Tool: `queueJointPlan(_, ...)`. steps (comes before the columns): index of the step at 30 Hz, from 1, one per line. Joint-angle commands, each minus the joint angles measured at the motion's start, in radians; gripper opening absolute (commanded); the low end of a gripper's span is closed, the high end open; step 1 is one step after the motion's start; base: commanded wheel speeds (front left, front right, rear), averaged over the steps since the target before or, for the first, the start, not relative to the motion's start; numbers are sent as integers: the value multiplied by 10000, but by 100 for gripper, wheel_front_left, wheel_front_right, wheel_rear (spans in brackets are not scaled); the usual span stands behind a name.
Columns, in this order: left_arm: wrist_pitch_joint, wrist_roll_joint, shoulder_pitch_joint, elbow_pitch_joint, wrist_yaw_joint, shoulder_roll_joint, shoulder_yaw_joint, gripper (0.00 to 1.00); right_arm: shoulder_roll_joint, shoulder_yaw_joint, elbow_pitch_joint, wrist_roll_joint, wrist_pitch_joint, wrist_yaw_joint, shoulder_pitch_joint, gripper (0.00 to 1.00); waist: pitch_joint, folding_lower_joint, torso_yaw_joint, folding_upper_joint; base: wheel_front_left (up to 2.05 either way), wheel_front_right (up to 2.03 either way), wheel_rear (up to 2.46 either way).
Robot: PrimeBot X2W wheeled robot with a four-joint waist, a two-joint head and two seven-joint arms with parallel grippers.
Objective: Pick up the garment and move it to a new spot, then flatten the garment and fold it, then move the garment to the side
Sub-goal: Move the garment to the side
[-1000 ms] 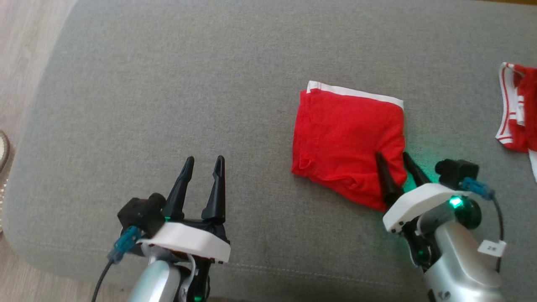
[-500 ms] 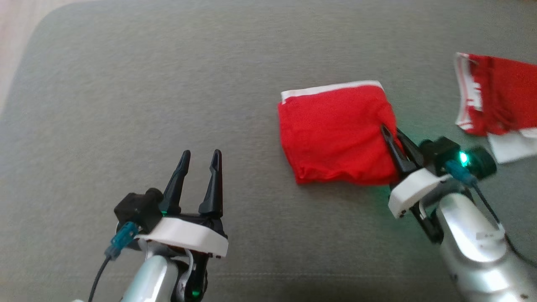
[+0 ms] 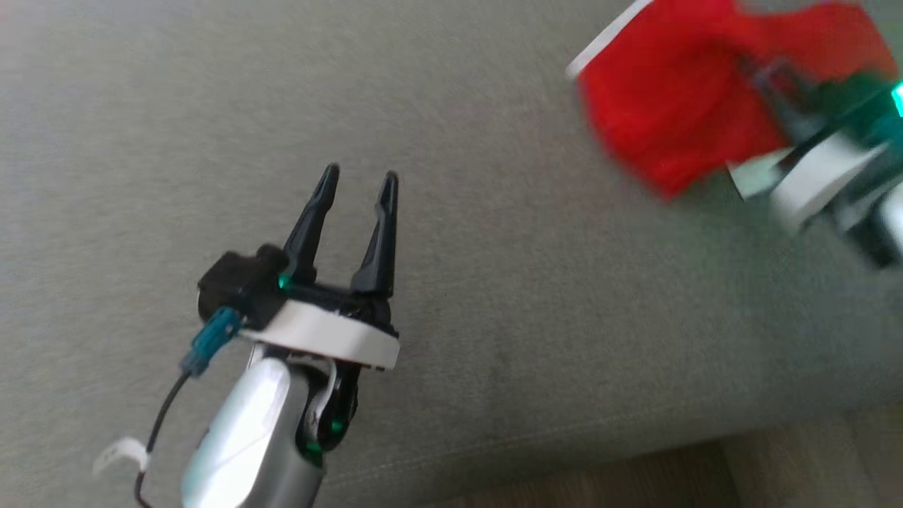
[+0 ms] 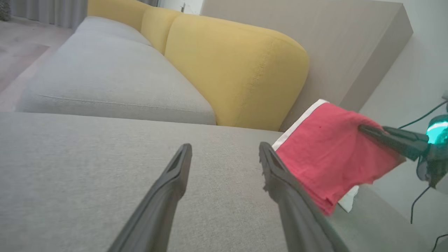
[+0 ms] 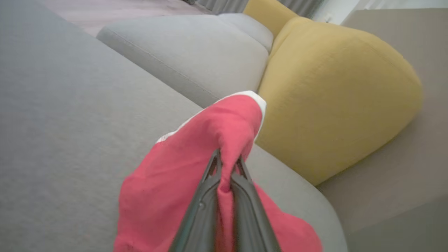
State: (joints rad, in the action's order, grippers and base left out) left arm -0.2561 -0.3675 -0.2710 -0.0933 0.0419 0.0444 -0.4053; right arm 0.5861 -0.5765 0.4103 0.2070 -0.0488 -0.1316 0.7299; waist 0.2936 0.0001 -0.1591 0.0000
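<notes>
Right pincer (image 5: pixel 227 159) clamping red garment (image 5: pixel 175 182), jaws pressing together on bunched fold beside white band. Garment hanging mostly raised above grey cushion (image 3: pixel 494 282), toward my right, near yellow backrest (image 5: pixel 332 105). Left pincer (image 3: pixel 360 176) hovering over bare cushion, well apart from garment, jaws spread wide, gripping nothing.

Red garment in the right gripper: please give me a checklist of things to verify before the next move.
1. Right gripper shut on the red garment: ok.
2. Left gripper open, holding nothing, apart from the garment: ok.
3. Garment's lower edge clear of the grey cushion: cannot tell.
4. Garment hanging flat: not ok, it is bunched at the grip.
5. Set-down spot seen sharply: cannot tell, the head view is blurred there.
</notes>
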Motion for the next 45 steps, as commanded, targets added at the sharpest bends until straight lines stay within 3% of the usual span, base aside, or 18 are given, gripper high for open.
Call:
queueJointPlan(1, -57, 138, -483, 229, -88, 58, 226, 100, 472, 36, -93, 284, 89, 9, 402, 0, 739, -1, -652, 0, 0, 0, 0)
queueJointPlan(10, -57, 555, -1151, -74, -336, 58, 362, 100, 705, 213, 1406, 1245, 444, 9, 1651, 0, 1757, -1, -1119, 0, 0, 0, 0)
queueJointPlan(24, -57, 798, -1328, -260, -595, 58, 790, 100, 437, 962, 3814, 985, 887, 9, 2418, 0, 2353, -1, -874, 0, 0, 0, 0)
queueJointPlan(26, -57, 754, -1345, -256, -577, 58, 781, 100, 418, 1094, 4013, 986, 791, 9, 2440, 62, 2310, -1, -799, 0, 0, 0, 0)
queueJointPlan(27, -57, 724, -1345, -258, -567, 58, 770, 100, 385, 1176, 4139, 1020, 793, 9, 2429, 100, 2263, -1, -759, 0, 0, 0, 0)
queueJointPlan(37, -57, 127, -793, -282, -361, 58, 713, 100, 242, 1438, 4521, 1002, 445, 9, 2089, 100, 732, -1, -329, 0, 0, 0, 0)
queueJointPlan(45, -57, -226, -100, -42, -105, 58, 824, 100, -798, 2012, 3120, 1457, -759, 9, 985, 100, -761, -1, 268, 0, 0, 0, 0)
